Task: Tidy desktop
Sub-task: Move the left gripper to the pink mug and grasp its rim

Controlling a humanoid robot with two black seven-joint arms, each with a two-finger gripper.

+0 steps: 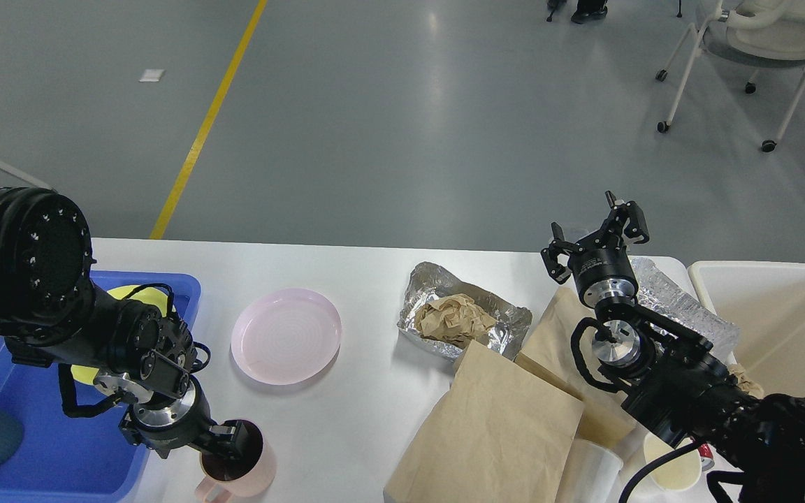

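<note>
White surface (360,419) spans the lower half of frame, cluttered. Blue tray (60,447) at lower left, off-white bin (780,328) at right edge. Brown paper bags (500,426) lie lower centre, foil with crumpled paper (458,314) above them, pink plate (286,335) centre left. Left gripper (224,440) at lower left is open over the rim of a pink mug (238,464) near the front edge; a one-sided rim pinch may let it tilt, slip or clip the tray wall. Right gripper (595,234), centre right, is spread wide, empty, raised above the bags.
</note>
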